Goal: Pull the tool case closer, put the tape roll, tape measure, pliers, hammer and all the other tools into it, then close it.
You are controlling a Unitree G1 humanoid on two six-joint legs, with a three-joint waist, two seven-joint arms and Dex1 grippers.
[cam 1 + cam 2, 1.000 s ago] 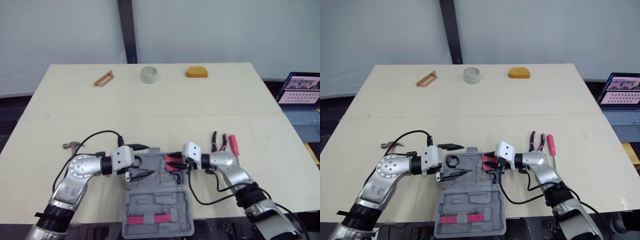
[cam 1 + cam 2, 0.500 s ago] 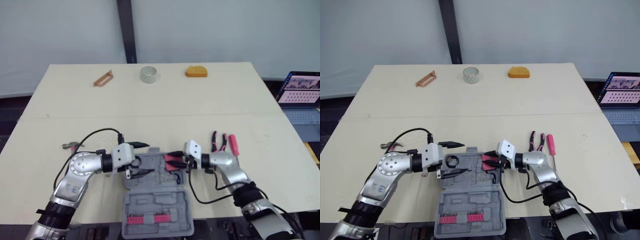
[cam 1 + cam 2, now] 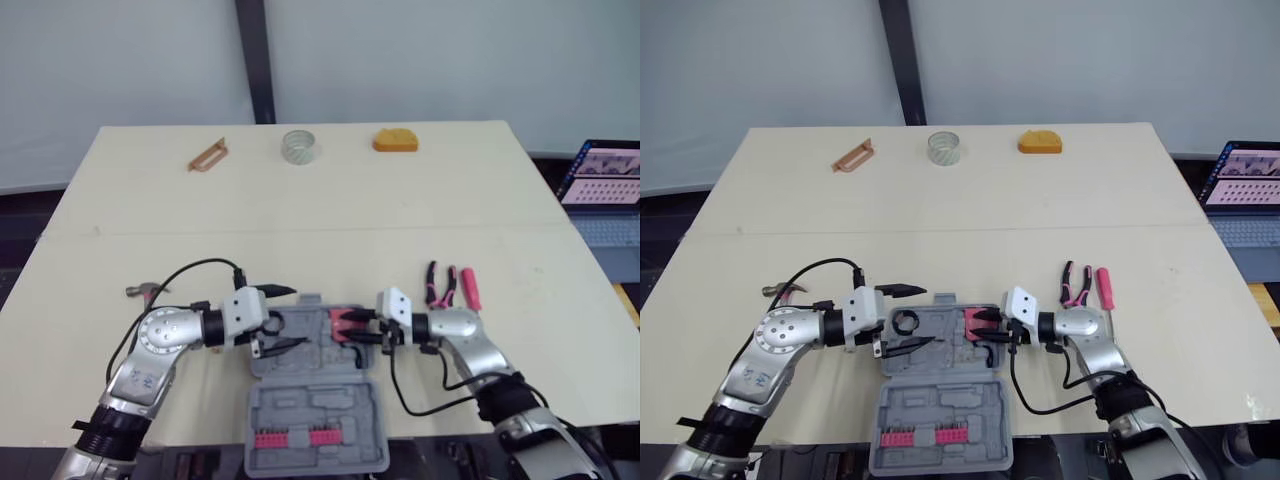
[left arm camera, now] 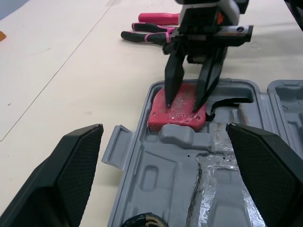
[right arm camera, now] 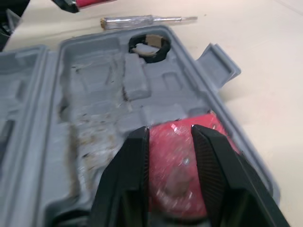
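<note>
Red block (image 4: 177, 116), likely the tape measure, sits in a corner pocket of the grey tool case (image 3: 300, 400), which lies open near the front edge of the table (image 3: 300, 200). Right tool (image 4: 182, 107) rests both spread tips on top, not clamped, maybe pushing it down. Left tool (image 3: 285, 317) hangs spread wide over the case. Pliers (image 3: 437, 283) and hammer (image 3: 145, 292) wait outside.

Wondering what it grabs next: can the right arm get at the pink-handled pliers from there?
Probably yes: the pink-handled pliers lie uncovered on bare table beside that arm, with nothing between. Its open claw would first have to leave the grey tool case.
</note>
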